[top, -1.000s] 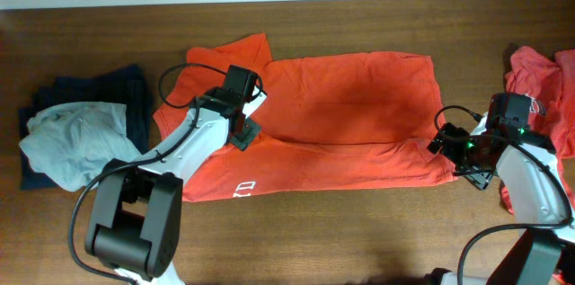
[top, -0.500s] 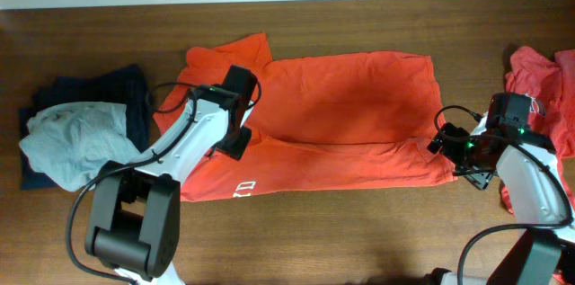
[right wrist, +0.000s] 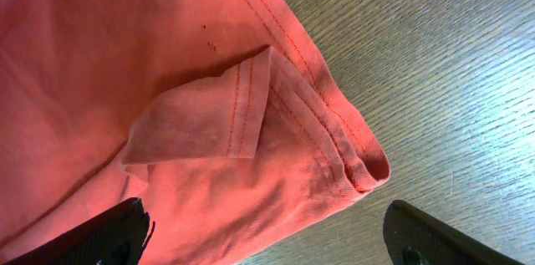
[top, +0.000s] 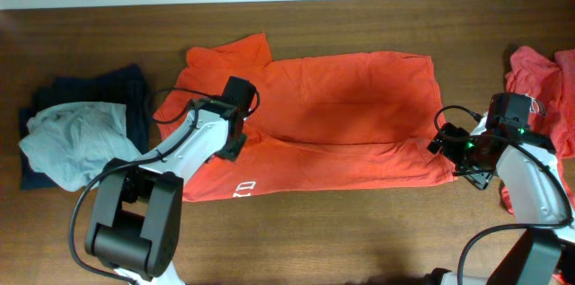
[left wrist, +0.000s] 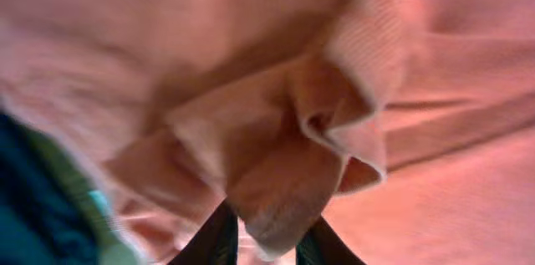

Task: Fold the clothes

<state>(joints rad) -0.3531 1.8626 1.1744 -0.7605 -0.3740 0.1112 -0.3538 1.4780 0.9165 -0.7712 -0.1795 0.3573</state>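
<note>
An orange-red T-shirt [top: 341, 123] lies spread flat across the middle of the wooden table, with white lettering near its front hem. My left gripper [top: 235, 144] is down on the shirt's left part. In the left wrist view its two dark fingers [left wrist: 219, 244] pinch a raised fold of the orange cloth [left wrist: 280, 190] between them. My right gripper [top: 452, 152] hovers over the shirt's front right corner. In the right wrist view it [right wrist: 267, 236] stands open, its fingers [right wrist: 117, 231] wide to either side of the doubled hem corner [right wrist: 351, 165], touching nothing.
A pale grey garment [top: 72, 137] lies on a navy one [top: 126, 87] at the table's left end. Another orange-red garment [top: 539, 78] is bunched at the right edge, behind my right arm. Bare wood [top: 359, 231] runs along the front.
My left gripper slid slightly left and toward the front over the shirt and closed from wide open onto a fold of cloth. The right arm has not moved.
</note>
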